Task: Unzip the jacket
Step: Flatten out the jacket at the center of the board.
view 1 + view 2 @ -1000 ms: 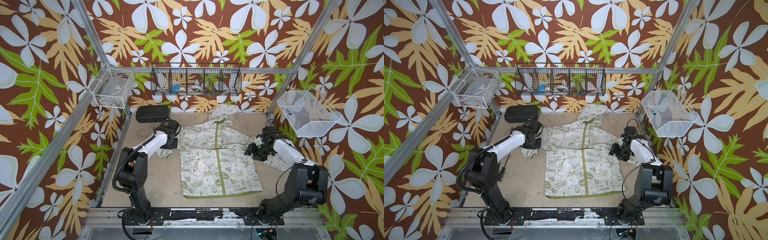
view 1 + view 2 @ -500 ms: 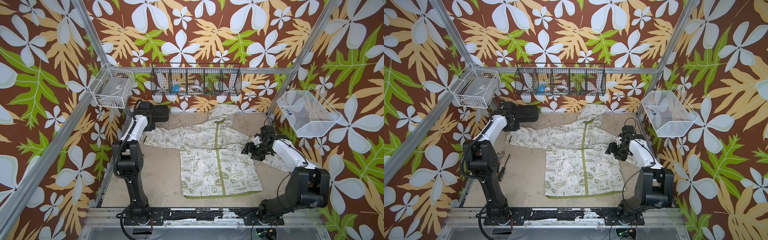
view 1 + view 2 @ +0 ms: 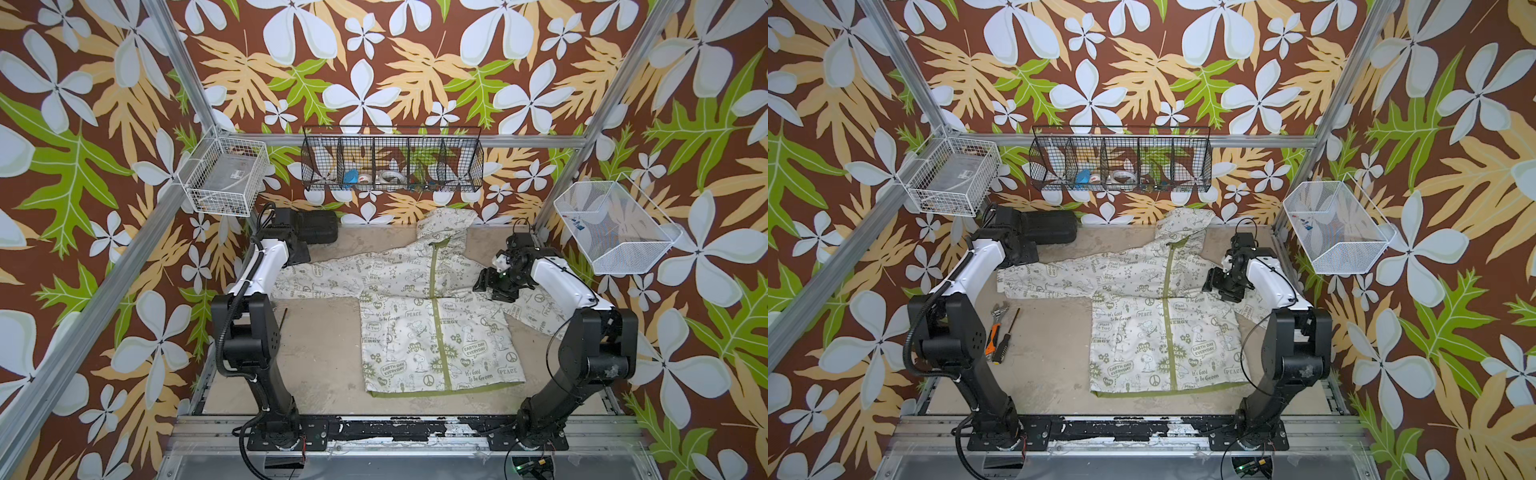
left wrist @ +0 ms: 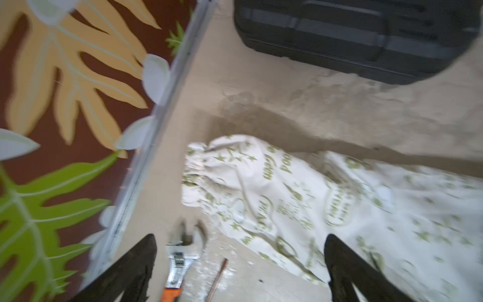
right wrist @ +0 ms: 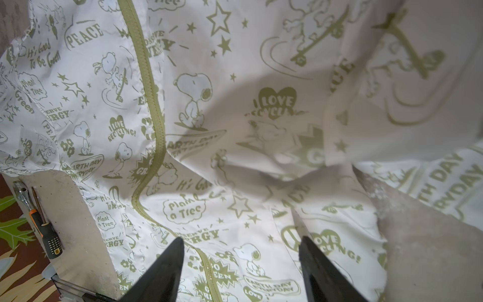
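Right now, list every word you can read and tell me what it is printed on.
All printed in olive green on the jacket:
"PEACE"
"I LOVE RECYCLING!"
"Plant a Tree"
"EARTH DAY EVERYDAY"
"It's Good To Be Green"
"GO GREEN"
"CONSERVE ENERGY"
The label inside the white wire basket: too small to read.

The jacket (image 3: 432, 332) lies on the tabletop (image 3: 324, 353), hood at 12 o'clock, hem at 6. The case (image 3: 318, 226) sits at 10 o'clock. The wrench (image 3: 994, 332) and screwdriver (image 3: 1005, 345) lie together at 8 o'clock
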